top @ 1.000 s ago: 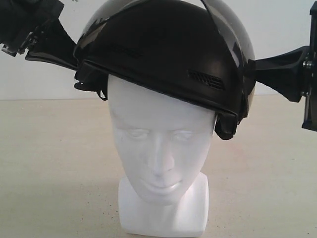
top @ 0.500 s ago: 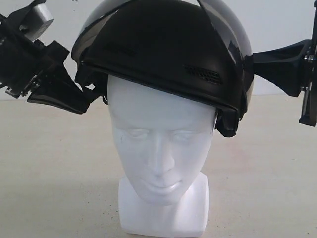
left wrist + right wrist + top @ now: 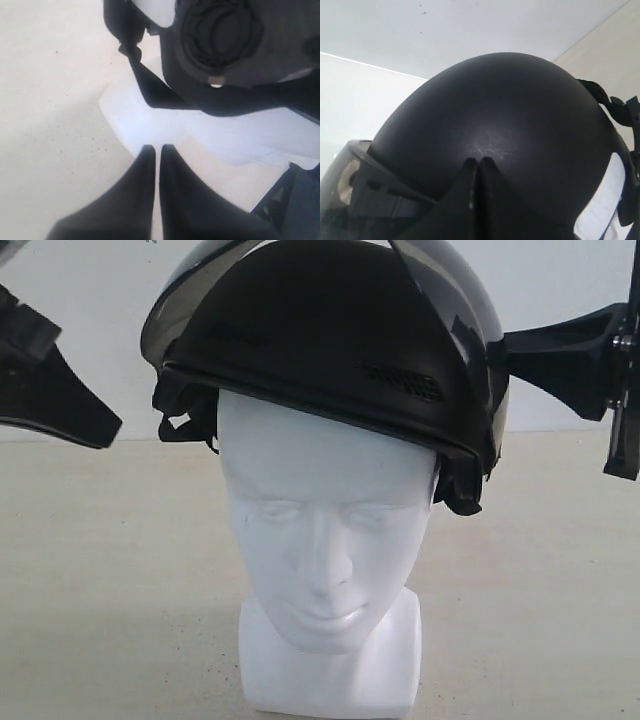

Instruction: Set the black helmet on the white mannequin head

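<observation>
The black helmet [image 3: 330,340] sits on the white mannequin head [image 3: 320,530], tilted down toward the right, with its smoky visor [image 3: 440,280] flipped up over the crown. My left gripper [image 3: 112,428] hangs clear of the helmet on the left, shut and empty; in its wrist view the shut gripper [image 3: 157,148] points at the helmet's side [image 3: 225,40] and a loose strap [image 3: 145,85]. My right gripper [image 3: 505,342] is shut, its tip against the helmet's right side; in its wrist view the gripper [image 3: 478,161] rests on the shell [image 3: 505,110].
The mannequin head stands on a pale beige table [image 3: 110,590] in front of a white wall [image 3: 90,300]. The right arm's black wrist body [image 3: 620,390] is at the right edge.
My left gripper has let go of the helmet's left rim and pulled back to the left. The helmet has settled slightly on the head. The right gripper has hardly moved.
</observation>
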You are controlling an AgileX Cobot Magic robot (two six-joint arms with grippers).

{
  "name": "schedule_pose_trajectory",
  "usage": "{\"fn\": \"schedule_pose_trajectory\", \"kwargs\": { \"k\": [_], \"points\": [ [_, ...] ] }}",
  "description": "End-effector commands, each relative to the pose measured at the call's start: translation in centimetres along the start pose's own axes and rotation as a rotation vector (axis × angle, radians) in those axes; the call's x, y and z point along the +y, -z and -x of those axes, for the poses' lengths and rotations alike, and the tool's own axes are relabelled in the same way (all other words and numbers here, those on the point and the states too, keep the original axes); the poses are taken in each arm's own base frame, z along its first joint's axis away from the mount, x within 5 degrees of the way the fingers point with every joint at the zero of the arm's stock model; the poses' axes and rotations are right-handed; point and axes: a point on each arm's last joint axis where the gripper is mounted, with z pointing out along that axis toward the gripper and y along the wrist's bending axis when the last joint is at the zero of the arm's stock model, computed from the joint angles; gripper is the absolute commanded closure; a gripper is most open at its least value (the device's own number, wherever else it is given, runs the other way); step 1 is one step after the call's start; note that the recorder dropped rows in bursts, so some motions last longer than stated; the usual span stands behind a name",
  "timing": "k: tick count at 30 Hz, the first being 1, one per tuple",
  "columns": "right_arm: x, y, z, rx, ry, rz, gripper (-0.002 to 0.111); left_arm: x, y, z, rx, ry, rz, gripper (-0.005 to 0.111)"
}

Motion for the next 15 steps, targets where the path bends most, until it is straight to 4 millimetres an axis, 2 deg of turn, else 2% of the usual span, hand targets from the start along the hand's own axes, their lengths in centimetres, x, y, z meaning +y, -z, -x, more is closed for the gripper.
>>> {"fn": "schedule_pose_trajectory", "kwargs": {
  "k": [1,4,10,13,15],
  "points": [
    [0.0,0.0,0.2,-0.024,0.01,-0.024,0.108,-1.4,2.3,-0.7,-0.064,-0.037,0.023,0.102],
    [0.0,0.0,0.3,-0.03,0.01,-0.029,0.108,-1.2,2.2,0.1,-0.139,-0.026,0.035,0.102],
    [0.1,0.0,0.1,-0.017,0.012,-0.016,0.108,-0.4,0.4,2.6,-0.205,-0.012,-0.086,0.102],
    [0.4,0.0,0.1,-0.006,0.026,-0.001,0.108,-0.6,1.2,4.3,-0.233,-0.046,-0.085,0.102],
    [1.0,0.0,0.2,0.01,0.036,0.027,0.108,-1.2,2.5,5.6,-0.269,-0.082,-0.085,0.102]
  ]
}}
